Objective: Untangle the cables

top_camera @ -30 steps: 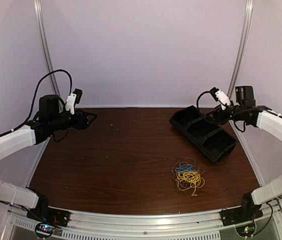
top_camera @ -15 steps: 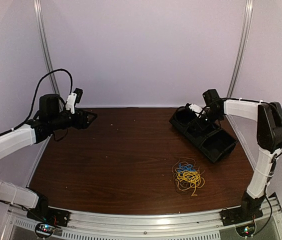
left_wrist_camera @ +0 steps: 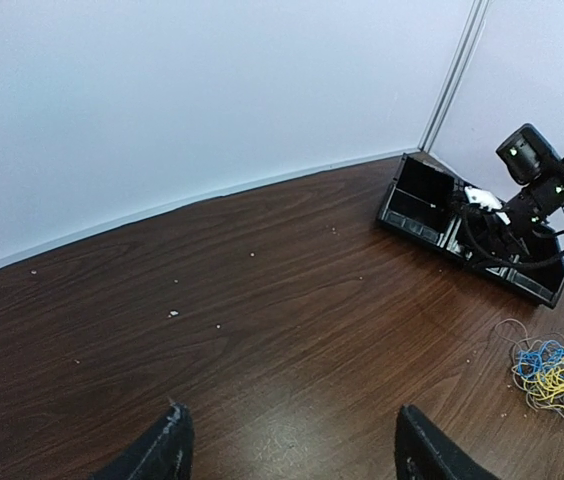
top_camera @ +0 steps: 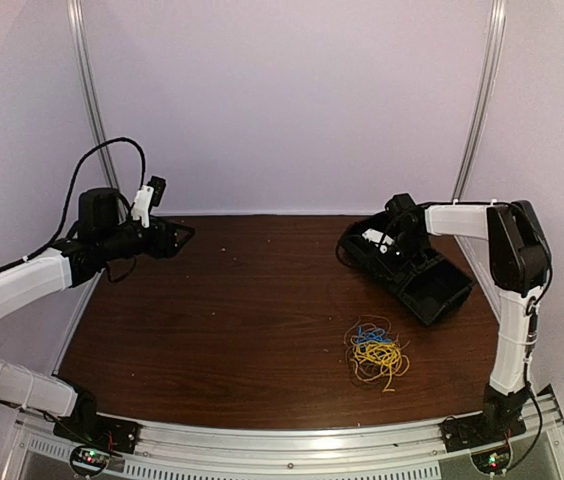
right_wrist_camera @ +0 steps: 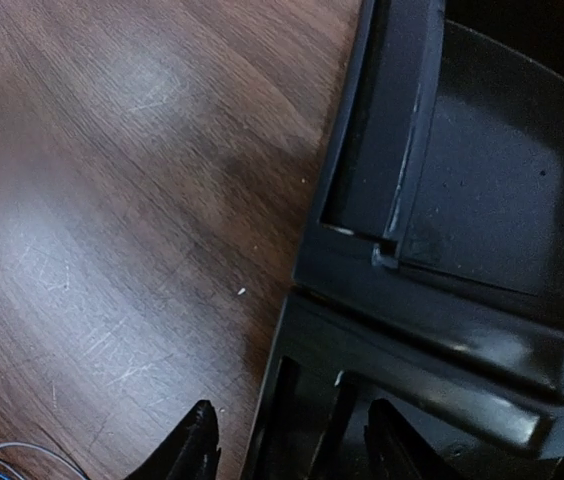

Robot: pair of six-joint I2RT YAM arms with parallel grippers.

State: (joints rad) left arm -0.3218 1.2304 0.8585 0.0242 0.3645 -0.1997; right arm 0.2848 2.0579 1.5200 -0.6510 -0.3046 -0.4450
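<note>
one clump of cables (top_camera: 375,352); roughly round, trailing slightly nearward

The right hand (top_camera: 374,245) has swung left and down over the black tray (top_camera: 440,288).

A tangle of yellow and blue cables (top_camera: 376,352) lies on the brown table (top_camera: 242,310), lower right of centre. At mid right sits a black compartment tray (top_camera: 440,290), and the right gripper (top_camera: 377,240) hangs over its upper-left end. The left gripper (top_camera: 172,238) hovers at the table's upper-left corner.
</note>
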